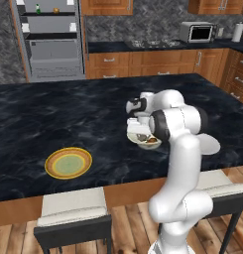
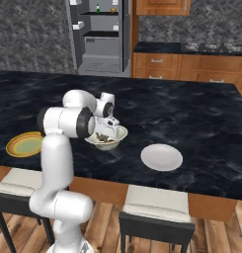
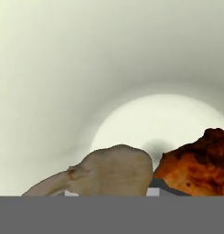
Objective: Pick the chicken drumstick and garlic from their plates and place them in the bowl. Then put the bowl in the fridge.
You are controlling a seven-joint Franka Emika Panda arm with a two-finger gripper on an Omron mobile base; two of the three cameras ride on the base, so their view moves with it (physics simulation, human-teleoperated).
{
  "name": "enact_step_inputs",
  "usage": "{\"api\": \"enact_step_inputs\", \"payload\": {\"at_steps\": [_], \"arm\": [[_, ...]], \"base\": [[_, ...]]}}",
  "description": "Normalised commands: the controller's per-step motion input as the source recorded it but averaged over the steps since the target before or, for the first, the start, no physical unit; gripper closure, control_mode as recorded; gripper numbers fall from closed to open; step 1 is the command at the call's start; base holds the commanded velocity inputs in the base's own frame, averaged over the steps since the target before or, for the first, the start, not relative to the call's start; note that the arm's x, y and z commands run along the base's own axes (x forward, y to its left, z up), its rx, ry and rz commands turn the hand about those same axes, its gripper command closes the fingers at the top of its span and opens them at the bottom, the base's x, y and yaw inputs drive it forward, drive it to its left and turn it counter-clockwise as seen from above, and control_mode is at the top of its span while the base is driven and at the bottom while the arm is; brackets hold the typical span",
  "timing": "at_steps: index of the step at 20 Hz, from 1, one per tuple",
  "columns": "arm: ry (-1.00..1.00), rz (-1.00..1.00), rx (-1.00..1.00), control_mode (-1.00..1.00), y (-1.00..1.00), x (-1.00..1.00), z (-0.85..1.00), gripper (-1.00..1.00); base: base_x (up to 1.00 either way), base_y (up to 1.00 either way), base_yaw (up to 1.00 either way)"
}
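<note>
The cream-white bowl [image 1: 143, 139] [image 2: 108, 140] stands on the dark counter just in front of the arm. My gripper [image 1: 140, 130] [image 2: 106, 129] [image 3: 112, 192] reaches down into it. In the hand view the bowl's pale inside [image 3: 131, 68] is very close. The beige garlic [image 3: 115, 171] sits between my fingertips, which barely show at its sides and seem to touch it. The reddish-brown chicken drumstick [image 3: 198, 164] lies in the bowl right beside the garlic. The orange-rimmed plate [image 1: 68, 163] [image 2: 24, 144] lies bare to the left.
A white plate [image 2: 162, 157] [image 1: 208, 145] lies bare on the counter to the right of the bowl. The grey fridge [image 1: 51, 39] [image 2: 100, 34] stands open across the room beyond the island. Stools [image 1: 73, 216] stand along the island's near edge.
</note>
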Motion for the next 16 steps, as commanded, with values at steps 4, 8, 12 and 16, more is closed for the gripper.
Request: {"api": "enact_step_inputs", "payload": {"at_steps": [4, 8, 12, 16], "arm": [[0.07, -0.01, 0.0, -1.0, -0.06, -0.03, 0.03, -1.0], [0.01, 0.0, 0.0, -1.0, -0.13, -0.17, 0.1, -1.0], [0.0, 0.0, 0.0, -1.0, -0.13, -0.28, 0.11, -1.0], [0.0, -0.03, 0.03, -1.0, -0.06, -0.35, 0.27, -1.0]], "base": [[0.0, 0.0, 0.0], [0.0, 0.0, 0.0], [0.0, 0.0, 0.0], [0.0, 0.0, 0.0]]}}
